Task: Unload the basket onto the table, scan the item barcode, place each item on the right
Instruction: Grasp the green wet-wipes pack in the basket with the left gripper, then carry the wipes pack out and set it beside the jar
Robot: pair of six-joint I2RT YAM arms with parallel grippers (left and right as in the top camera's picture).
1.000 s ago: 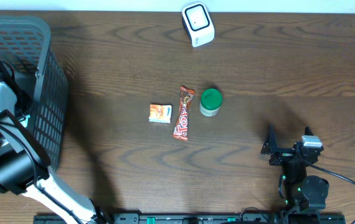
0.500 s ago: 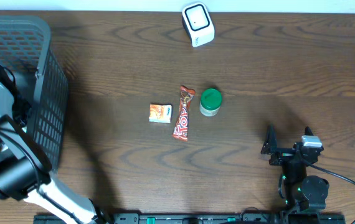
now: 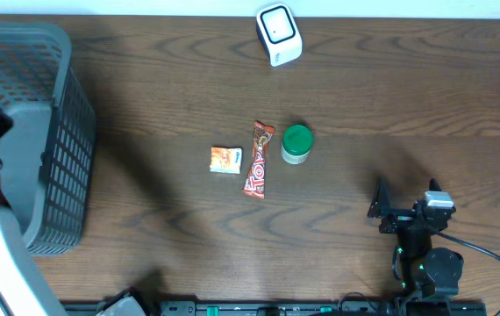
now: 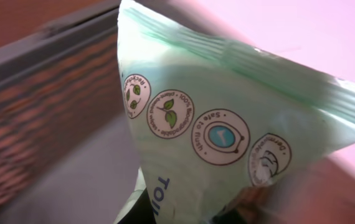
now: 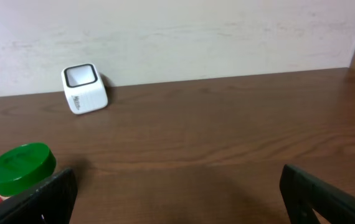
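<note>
Green pouch (image 4: 227, 118) | lower end seemingly between left jaws | basket (image 4: 34, 106) behind

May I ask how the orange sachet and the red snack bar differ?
The orange sachet is short and nearly square; the red snack bar is long and narrow. The sachet is orange with a white edge, the bar red with pale lettering. Both lie flat on the table.
</note>
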